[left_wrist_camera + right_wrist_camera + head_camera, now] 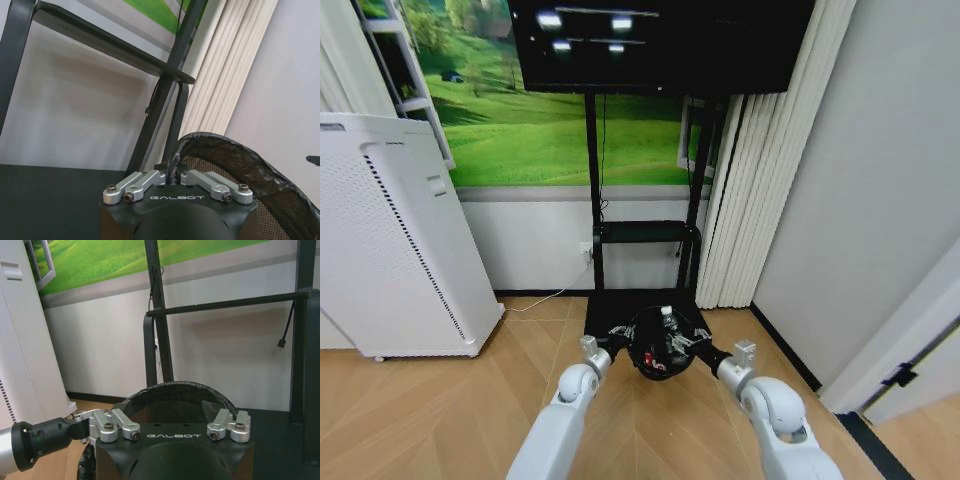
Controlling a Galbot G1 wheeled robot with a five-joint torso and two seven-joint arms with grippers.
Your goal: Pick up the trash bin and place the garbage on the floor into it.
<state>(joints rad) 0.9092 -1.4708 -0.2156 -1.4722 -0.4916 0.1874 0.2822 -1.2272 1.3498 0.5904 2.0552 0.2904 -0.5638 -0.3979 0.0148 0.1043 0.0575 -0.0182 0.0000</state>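
The trash bin (644, 352), a small black round mesh basket, hangs between my two arms just above the black base of a TV stand. In it lies the garbage: a small clear bottle (667, 318) with a green label and red pieces (658, 366). My left gripper (623, 333) is shut on the bin's left rim; the left wrist view shows the gripper (172, 170) pinching the mesh rim (235, 150). My right gripper (695, 340) is at the bin's right rim. In the right wrist view this gripper (172, 422) has its jaws spread apart and the rim (175, 388) sits just ahead.
A tall white perforated appliance (390, 240) stands at the left. The black TV stand (592, 200) and its base plate (620, 305) are straight ahead, with a pleated curtain (750, 200) and a grey wall on the right. Bare wood floor (440, 410) lies to my left.
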